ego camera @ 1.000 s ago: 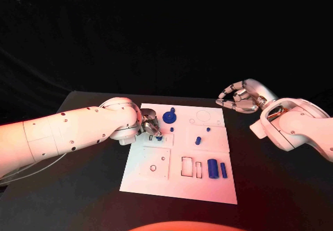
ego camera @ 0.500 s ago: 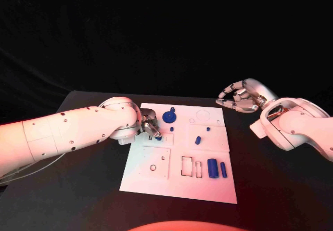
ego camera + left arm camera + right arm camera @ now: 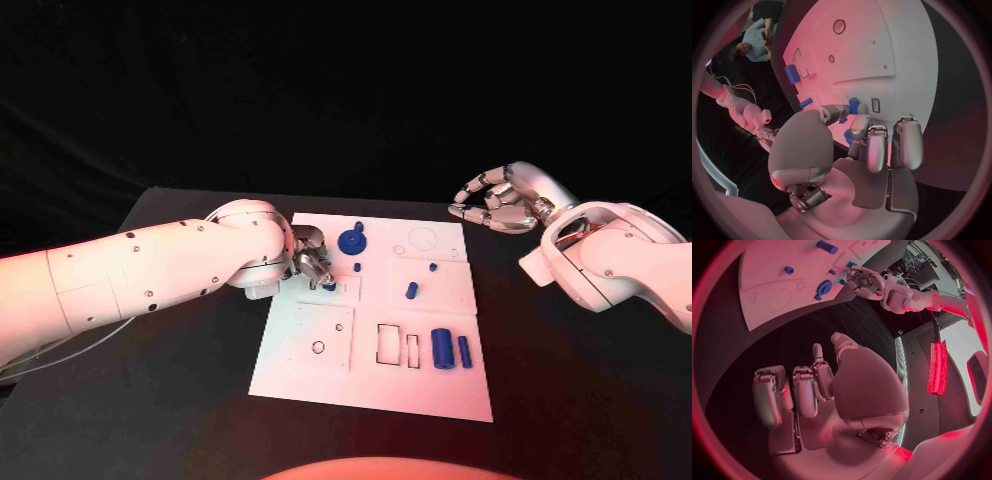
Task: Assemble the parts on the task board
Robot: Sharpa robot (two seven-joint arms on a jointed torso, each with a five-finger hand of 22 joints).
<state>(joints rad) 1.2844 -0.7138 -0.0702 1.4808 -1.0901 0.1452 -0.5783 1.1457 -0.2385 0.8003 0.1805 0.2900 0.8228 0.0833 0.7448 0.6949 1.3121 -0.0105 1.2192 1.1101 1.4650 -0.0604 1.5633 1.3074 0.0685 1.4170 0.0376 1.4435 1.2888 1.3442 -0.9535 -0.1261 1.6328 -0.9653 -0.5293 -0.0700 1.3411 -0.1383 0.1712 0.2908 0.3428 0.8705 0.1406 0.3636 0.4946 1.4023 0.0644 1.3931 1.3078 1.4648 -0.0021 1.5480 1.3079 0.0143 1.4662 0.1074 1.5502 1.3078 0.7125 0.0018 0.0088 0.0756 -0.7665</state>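
The task board (image 3: 418, 385) lies mid-surface (image 3: 173, 400). Left hand (image 3: 312, 263) is at its left edge, on a small part (image 3: 330, 286) — right hand (image 3: 495, 201) is beyond its far right corner.

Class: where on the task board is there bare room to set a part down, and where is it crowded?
Free: the task board near edge, below the two blue cylinders. Crowded: the far left, where the left hand works by the blue gear.

Left hand (image 3: 312, 265) reaches low, fingertips pinched together; right hand (image 3: 498, 201) raised — fingers curled, empty.
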